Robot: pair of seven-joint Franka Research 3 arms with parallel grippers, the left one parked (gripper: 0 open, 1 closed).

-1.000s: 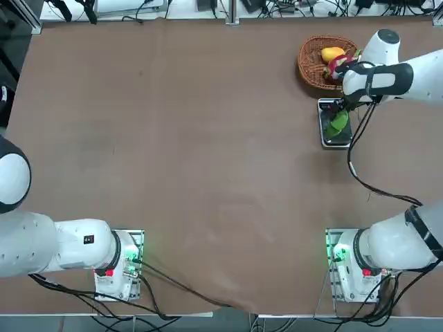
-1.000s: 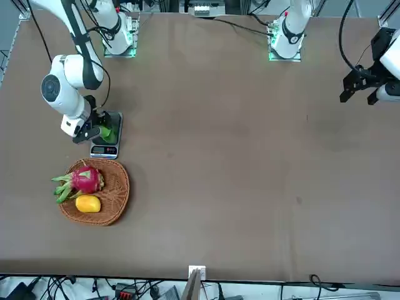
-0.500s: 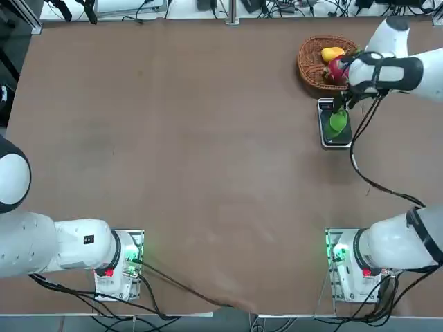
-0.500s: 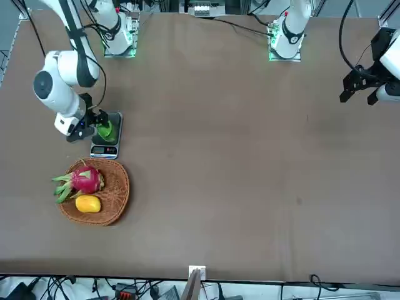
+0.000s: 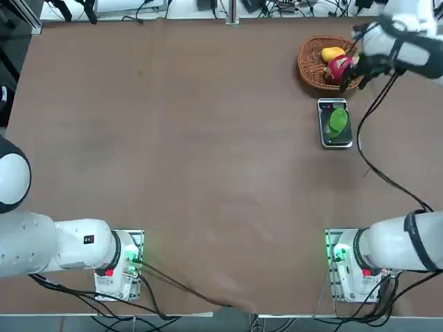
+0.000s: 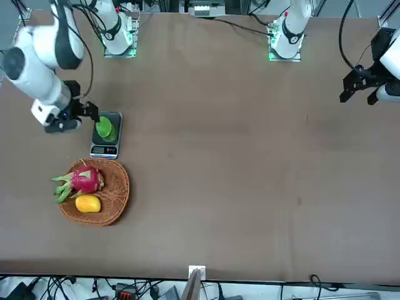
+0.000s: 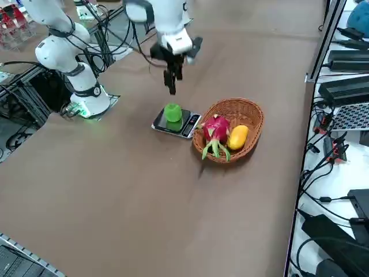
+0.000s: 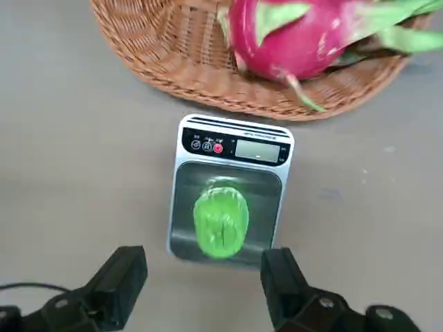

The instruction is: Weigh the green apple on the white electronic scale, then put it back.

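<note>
Right gripper (image 8: 204,287): raised above the table, fingers spread wide, holding nothing; green apple (image 8: 220,223): resting free on the dark plate of the white electronic scale (image 8: 233,149), display end facing the wicker basket (image 7: 249,115); basket: just beside the scale, containing pink dragon fruit (image 7: 216,130) and yellow-orange fruit (image 7: 237,137).

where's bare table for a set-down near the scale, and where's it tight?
Bare table runs wide on the parked arm's side of the white electronic scale. Tight: the scale's display end nearly meets the wicker basket; the green apple takes up part of its plate. The open right pincer hangs above.
</note>
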